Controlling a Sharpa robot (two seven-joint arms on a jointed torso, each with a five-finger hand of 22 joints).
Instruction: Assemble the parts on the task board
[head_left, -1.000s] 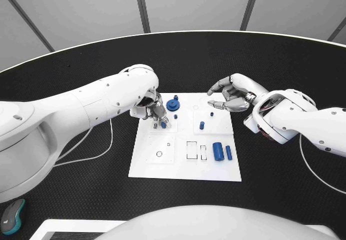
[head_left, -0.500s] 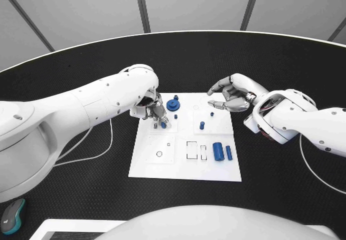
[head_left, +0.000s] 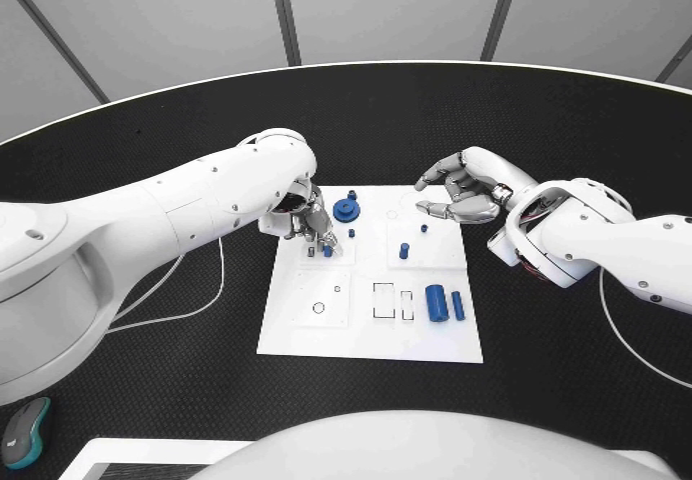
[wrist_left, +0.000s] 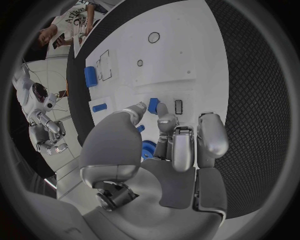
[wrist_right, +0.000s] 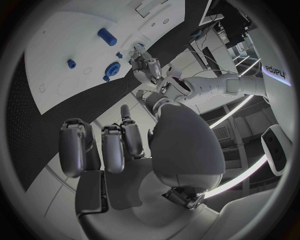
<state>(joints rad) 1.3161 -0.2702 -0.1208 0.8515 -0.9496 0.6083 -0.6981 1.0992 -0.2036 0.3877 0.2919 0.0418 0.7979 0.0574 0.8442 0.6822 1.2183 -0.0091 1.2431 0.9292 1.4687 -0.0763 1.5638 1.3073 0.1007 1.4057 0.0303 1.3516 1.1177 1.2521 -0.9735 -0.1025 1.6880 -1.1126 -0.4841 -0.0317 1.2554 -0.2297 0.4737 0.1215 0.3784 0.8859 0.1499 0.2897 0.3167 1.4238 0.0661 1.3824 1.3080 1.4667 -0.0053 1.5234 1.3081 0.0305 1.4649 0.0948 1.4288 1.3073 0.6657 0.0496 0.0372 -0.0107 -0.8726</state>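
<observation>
The left robot hand (head_left: 306, 218) is low over the upper left part of the task board (head_left: 372, 338), which lies mid-frame on the black tabletop (head_left: 144, 380). It pinches a small blue part (wrist_left: 153, 105) between thumb and fingertip, beside a blue gear (head_left: 346, 210). The right robot hand (head_left: 464, 190) hovers at the board's upper right corner, fingers loosely curled and apart, holding nothing. Two blue cylinders (head_left: 444, 303) lie at the board's right.
</observation>
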